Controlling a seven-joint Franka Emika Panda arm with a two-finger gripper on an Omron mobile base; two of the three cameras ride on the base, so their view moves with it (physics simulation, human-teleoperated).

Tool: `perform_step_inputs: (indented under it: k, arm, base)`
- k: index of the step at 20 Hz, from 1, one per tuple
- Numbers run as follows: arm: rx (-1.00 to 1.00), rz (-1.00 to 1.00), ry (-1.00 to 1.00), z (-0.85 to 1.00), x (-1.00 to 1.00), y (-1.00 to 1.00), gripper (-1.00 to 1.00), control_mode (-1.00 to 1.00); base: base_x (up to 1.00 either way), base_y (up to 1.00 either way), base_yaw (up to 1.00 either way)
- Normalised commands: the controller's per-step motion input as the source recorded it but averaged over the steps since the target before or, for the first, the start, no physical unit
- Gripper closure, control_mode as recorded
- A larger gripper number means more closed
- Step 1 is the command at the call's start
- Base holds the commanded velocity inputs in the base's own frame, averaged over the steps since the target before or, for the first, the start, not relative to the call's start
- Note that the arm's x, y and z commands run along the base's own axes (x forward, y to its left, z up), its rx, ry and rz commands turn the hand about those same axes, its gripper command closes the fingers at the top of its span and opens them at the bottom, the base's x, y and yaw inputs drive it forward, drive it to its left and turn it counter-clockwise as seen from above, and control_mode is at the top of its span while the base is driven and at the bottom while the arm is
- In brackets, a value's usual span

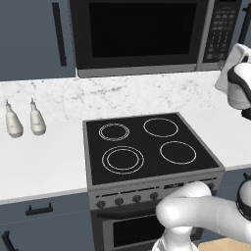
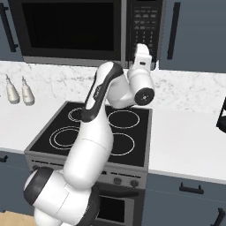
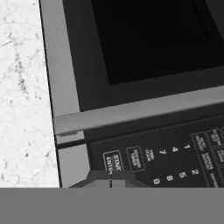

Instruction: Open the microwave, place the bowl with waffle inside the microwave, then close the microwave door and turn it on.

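Observation:
The microwave point(image 1: 142, 34) is built in above the stove, and its black glass door point(image 1: 139, 32) is closed. The grey door handle point(image 3: 140, 109) runs beside the dark button panel point(image 3: 175, 157). My gripper point(image 3: 111, 180) is shut, with its tips close in front of the panel's lower corner, by the START button point(image 3: 114, 162). In the right base view my white hand point(image 2: 142, 62) is raised just below the panel point(image 2: 143, 26). The bowl and the waffle are out of view.
A black cooktop point(image 1: 147, 147) with four burner rings lies under the microwave, with oven knobs point(image 1: 127, 200) along its front. Two white bottles point(image 1: 22, 122) stand on the left counter. Blue cabinets point(image 1: 34, 34) flank the microwave. A dark object point(image 2: 222, 115) sits at the right counter edge.

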Motion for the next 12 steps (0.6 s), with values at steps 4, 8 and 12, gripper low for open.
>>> perform_step_inputs:
  k: [4, 8, 12]
  arm:
    - [-0.03, -0.11, -0.02, 0.23, 0.32, 0.00, 1.00, -1.00]
    - [0.00, -0.06, 0.00, 0.06, 0.31, 0.00, 1.00, -1.00]
    - [0.00, -0.02, 0.00, 0.00, 0.27, 0.00, 1.00, -1.00]
  base:
    - [0.00, 0.00, 0.00]
    - [0.00, 0.00, 0.00]
    - [0.00, 0.00, 0.00]
